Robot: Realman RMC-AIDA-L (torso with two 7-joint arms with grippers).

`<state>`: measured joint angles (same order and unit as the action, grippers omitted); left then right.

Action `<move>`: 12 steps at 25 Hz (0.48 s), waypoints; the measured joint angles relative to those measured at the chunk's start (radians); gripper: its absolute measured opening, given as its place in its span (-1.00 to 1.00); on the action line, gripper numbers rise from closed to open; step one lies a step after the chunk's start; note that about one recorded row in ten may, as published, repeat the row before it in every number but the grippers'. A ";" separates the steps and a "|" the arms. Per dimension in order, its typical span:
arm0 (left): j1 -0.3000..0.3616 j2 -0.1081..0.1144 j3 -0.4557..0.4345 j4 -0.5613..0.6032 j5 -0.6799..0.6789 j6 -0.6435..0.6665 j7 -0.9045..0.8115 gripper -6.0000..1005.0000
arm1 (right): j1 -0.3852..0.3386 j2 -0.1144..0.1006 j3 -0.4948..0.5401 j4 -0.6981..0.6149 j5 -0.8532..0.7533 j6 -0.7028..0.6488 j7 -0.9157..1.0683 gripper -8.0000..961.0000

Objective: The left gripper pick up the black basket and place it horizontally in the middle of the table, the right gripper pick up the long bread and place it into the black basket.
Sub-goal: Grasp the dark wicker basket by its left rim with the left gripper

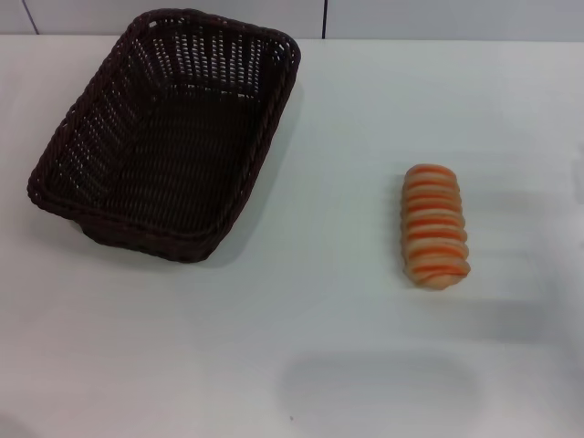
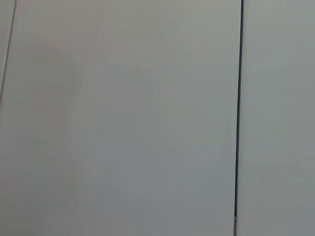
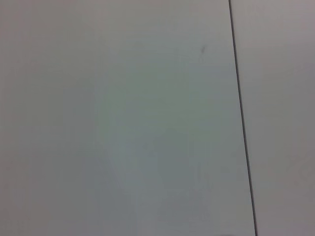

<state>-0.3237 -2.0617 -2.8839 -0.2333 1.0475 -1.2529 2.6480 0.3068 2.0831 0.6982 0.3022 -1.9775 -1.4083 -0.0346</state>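
The black basket [image 1: 169,128] is a large dark woven wicker basket that stands empty at the far left of the white table [image 1: 319,365], its long side running away from me and slightly slanted. The long bread [image 1: 434,226], tan with orange stripes, lies on the table to the right of the basket, lengthwise away from me. The two are well apart. Neither gripper shows in the head view. Both wrist views show only a plain pale surface with a thin dark seam.
A pale wall with dark vertical seams [image 1: 324,18] runs along the table's far edge. A faint shadow [image 1: 379,388] lies on the table near its front edge.
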 joint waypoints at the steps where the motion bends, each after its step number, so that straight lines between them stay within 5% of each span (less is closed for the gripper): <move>1: 0.000 0.000 0.000 0.000 0.000 0.000 0.000 0.73 | 0.000 0.000 0.000 0.000 0.000 0.000 0.000 0.19; 12: -0.006 0.000 0.001 -0.004 0.000 0.003 -0.008 0.73 | 0.000 0.000 0.003 0.000 0.000 0.002 0.000 0.18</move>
<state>-0.3294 -2.0617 -2.8830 -0.2378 1.0477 -1.2504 2.6400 0.3068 2.0831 0.7012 0.3022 -1.9772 -1.4066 -0.0346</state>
